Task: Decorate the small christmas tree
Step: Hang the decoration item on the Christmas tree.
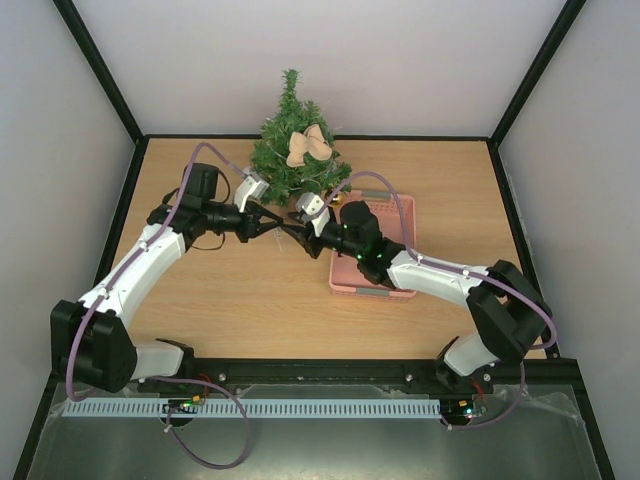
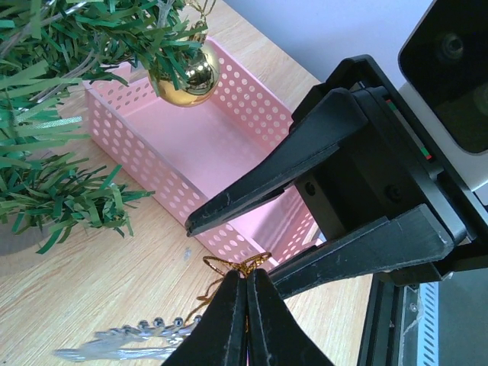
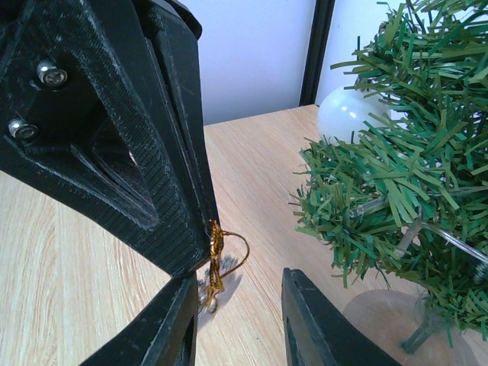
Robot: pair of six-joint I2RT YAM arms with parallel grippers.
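Observation:
The small christmas tree [image 1: 292,152] stands at the back of the table with a beige bow [image 1: 308,146], a gold ball [image 2: 184,72] and a white ball [image 3: 341,111] on it. In front of it my left gripper [image 1: 275,224] is shut on the gold cord loop [image 2: 238,264] of a silver beaded ornament [image 2: 126,341], which hangs below the fingers. My right gripper [image 1: 291,232] faces it tip to tip and is open. Its fingers [image 2: 259,191] stand on either side of the gold cord [image 3: 216,259] without closing on it.
A pink perforated basket [image 1: 400,262] sits right of the grippers, under the right forearm. The tree's clear round base [image 3: 385,316] and low branches [image 3: 358,206] are close to the right gripper's right finger. Black frame posts and white walls enclose the table.

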